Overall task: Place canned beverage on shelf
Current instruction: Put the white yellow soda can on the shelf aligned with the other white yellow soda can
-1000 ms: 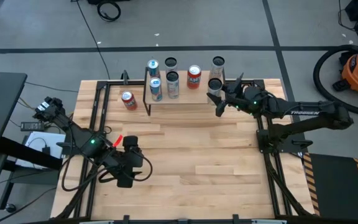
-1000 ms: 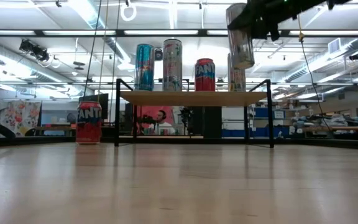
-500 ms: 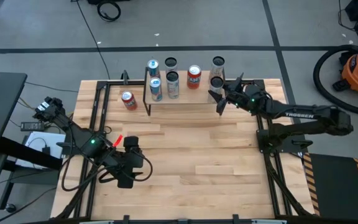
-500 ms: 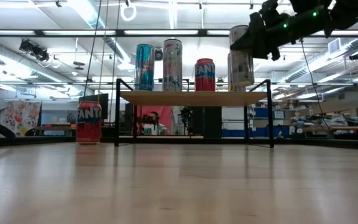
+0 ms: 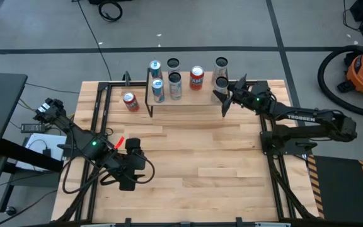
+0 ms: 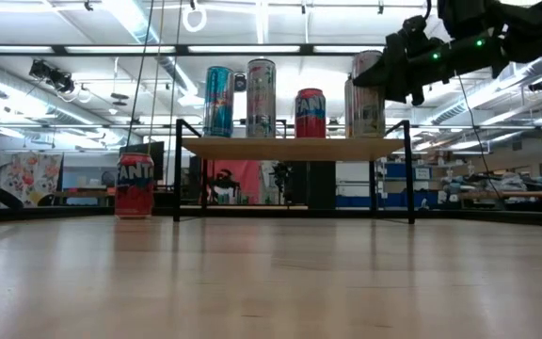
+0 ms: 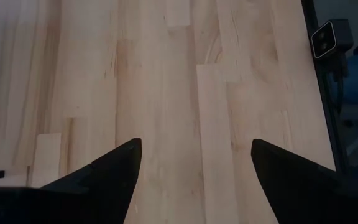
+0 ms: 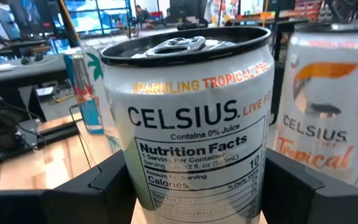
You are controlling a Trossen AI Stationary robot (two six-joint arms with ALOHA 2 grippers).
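The wooden tabletop (image 5: pixel 188 157) filled the middle of the high view, bare across its centre and lower half, with black frame rails along its left and right edges. At its upper edge stood the shelf (image 5: pixel 184 99), its light board raised on thin black legs, seen in the low view (image 6: pixel 294 148) as a flat plank with open space beneath. The right arm reached in from the right of the frame, and the right gripper (image 5: pixel 224 96) sat at the shelf's right end, its fingers spread on either side of a silver Celsius can (image 8: pixel 194 118) that stood upright between them; in the low view that can (image 6: pixel 367 94) rested at the board's right end, beside a second Celsius can (image 8: pixel 328 118) just behind it. The left gripper (image 5: pixel 126 176) hung low at the lower left of the table, well apart from the shelf, jaws spread wide over bare wood in the left wrist view. Farther left on the board stood a red can (image 5: pixel 196 78), a white can (image 5: pixel 174 86) and a blue can (image 5: pixel 157 90), with gaps between them. A red Fanta can (image 5: pixel 130 101) stood on the tabletop just left of the shelf's leg.
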